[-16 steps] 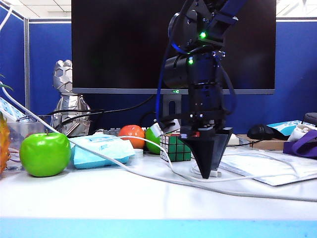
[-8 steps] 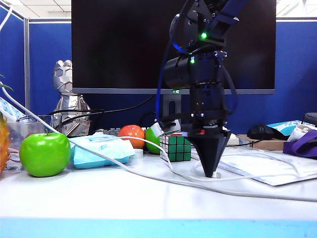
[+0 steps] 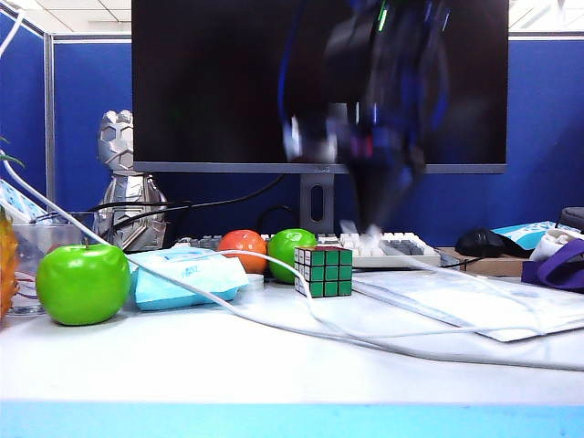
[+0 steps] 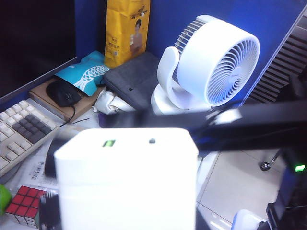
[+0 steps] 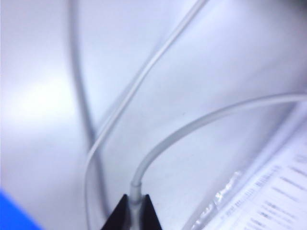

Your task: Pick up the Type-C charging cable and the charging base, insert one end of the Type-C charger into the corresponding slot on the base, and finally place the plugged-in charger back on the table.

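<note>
The charging base (image 4: 127, 182), a white glossy block, fills the near part of the left wrist view. My left gripper (image 4: 125, 218) is shut on it, with one dark finger (image 4: 49, 213) showing at its side, high above the cube and keyboard. This gripper is outside the exterior view. My right gripper (image 5: 135, 213) is shut on the end of the thin white Type-C charging cable (image 5: 201, 122). In the exterior view it is a blur (image 3: 372, 219) in front of the monitor, above the table (image 3: 182, 365), where the rest of the cable (image 3: 306, 294) lies.
A Rubik's cube (image 3: 323, 271), green apple (image 3: 83, 283), pale blue tissue pack (image 3: 187, 276), orange (image 3: 242, 246) and keyboard (image 3: 392, 246) stand on the desk. A thicker grey-white cable (image 3: 182, 285) crosses it. Sleeved papers (image 3: 474, 306) lie at right. A white fan (image 4: 211, 67) stands beyond.
My right gripper, down at the table beside the cube, shut on the cable's end and has risen fast with it in front of the monitor. The left gripper has kept still.
</note>
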